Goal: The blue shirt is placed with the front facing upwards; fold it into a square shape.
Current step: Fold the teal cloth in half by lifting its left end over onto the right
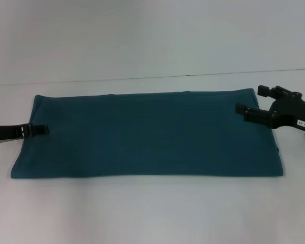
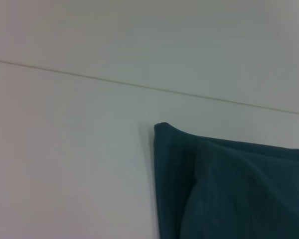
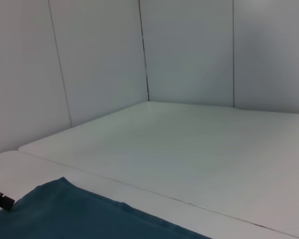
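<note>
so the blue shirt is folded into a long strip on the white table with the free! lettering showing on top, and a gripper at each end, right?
Not quite: the blue shirt shows plain fabric on top, no lettering, as the head view shows. It is a long strip on the white table, left gripper and right gripper at its ends.

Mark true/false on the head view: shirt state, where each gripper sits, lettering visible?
1. The blue shirt lies folded into a long horizontal band. True.
2. The left gripper is at the shirt's left edge. True.
3. The right gripper hangs over the middle of the shirt. False: it is at the shirt's far right corner.
4. White lettering shows on the shirt. False: only plain blue fabric shows.
5. The shirt lies on the white table. True.
</note>
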Motion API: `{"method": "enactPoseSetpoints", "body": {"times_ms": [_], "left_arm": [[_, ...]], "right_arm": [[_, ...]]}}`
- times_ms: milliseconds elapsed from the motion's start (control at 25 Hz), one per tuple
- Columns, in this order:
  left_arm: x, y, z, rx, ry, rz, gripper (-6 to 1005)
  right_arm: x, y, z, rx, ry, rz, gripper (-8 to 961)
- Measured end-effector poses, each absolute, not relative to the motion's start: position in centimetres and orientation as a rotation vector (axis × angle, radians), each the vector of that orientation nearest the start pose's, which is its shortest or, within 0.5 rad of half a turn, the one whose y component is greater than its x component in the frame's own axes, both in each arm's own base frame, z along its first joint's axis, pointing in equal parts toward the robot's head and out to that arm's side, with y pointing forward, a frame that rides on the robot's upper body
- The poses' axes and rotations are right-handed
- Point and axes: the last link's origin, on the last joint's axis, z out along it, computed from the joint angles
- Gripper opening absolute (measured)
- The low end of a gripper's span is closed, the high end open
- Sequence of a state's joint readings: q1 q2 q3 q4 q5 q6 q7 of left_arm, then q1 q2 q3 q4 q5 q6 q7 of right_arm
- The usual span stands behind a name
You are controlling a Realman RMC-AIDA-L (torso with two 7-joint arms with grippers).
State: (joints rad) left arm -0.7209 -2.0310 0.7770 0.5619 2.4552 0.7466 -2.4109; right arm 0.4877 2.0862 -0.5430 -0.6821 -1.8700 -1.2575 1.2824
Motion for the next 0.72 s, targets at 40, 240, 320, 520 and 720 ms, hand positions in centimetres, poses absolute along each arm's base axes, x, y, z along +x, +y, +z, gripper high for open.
{"method": "enactPoseSetpoints", "body": {"times_ms": [40,240,320,520,720], "left_arm": [[-31.27,43.00,1.75,-1.868,-1.447,-0.194,837],[-31.50,42.94,1.68,-1.859,-1.471,-0.197,837],[-31.55,42.89,1.61,-1.859,-1.476,-0.196,838],[-31.60,42.88,1.60,-1.856,-1.478,-0.196,840],[-31.31,42.92,1.36,-1.864,-1.483,-0.203,840]], "right_arm": [[30.31,36.30,4.15,-2.246,0.646,0.638,943],[30.34,36.31,4.13,-2.245,0.648,0.637,943],[30.34,36.30,4.13,-2.246,0.648,0.637,942],[30.31,36.28,4.11,-2.247,0.648,0.639,942],[30.37,36.28,4.12,-2.245,0.649,0.637,942]]}}
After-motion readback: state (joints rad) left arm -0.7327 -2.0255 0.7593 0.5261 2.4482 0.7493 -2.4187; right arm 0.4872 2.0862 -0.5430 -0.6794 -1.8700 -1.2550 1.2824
